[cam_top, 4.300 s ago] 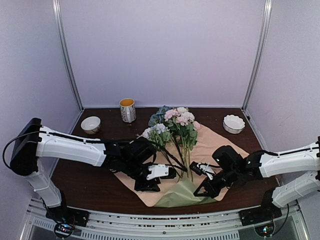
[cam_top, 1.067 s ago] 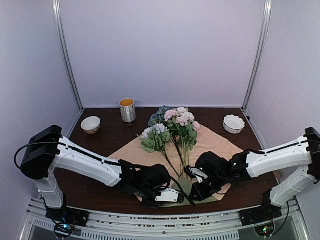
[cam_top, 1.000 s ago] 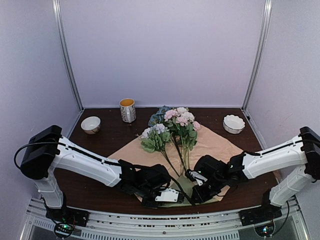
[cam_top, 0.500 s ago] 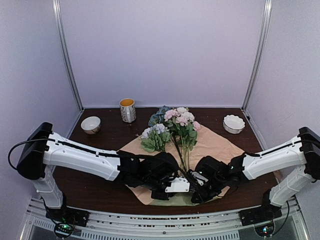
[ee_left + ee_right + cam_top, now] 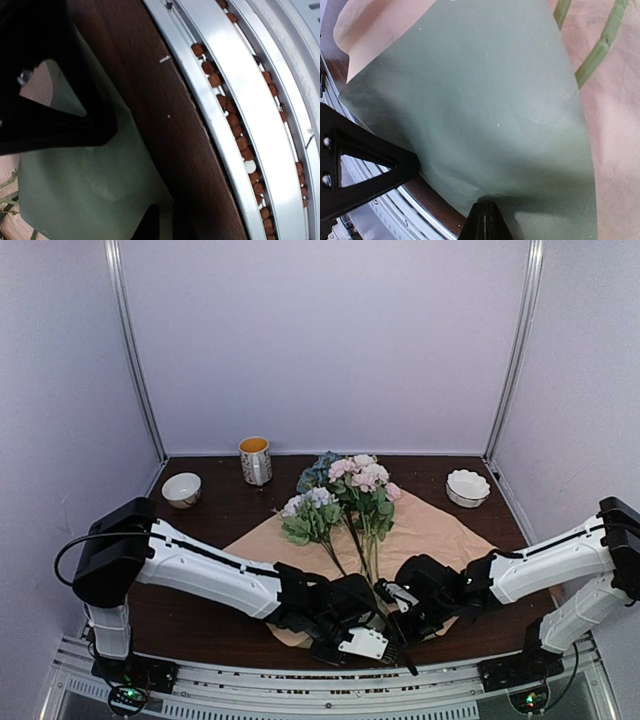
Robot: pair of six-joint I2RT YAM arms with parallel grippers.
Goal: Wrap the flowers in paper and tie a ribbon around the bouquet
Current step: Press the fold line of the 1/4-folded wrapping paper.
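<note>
The flowers [image 5: 345,490], white, pink, lavender and blue, lie with their stems [image 5: 600,50] toward me on the paper [image 5: 430,525], tan face up. The sheet's near corner is folded over, so its sage-green face [image 5: 485,100] shows. My right gripper [image 5: 486,212] is shut on that green flap near the table's front edge. My left gripper [image 5: 385,640] sits close beside my right gripper [image 5: 397,608] at the same corner. In the left wrist view both dark fingers show, against the green paper [image 5: 85,180], but the gripper's state is unclear. The ribbon is out of view.
A mug [image 5: 255,460] and a white bowl [image 5: 181,488] stand at the back left, and another white bowl [image 5: 468,487] at the back right. A metal rail [image 5: 240,125] runs along the table's near edge, just past the paper corner. Walls enclose three sides.
My left gripper has moved right and toward the front edge, ending next to the right gripper at the folded corner. The right gripper has hardly moved.
</note>
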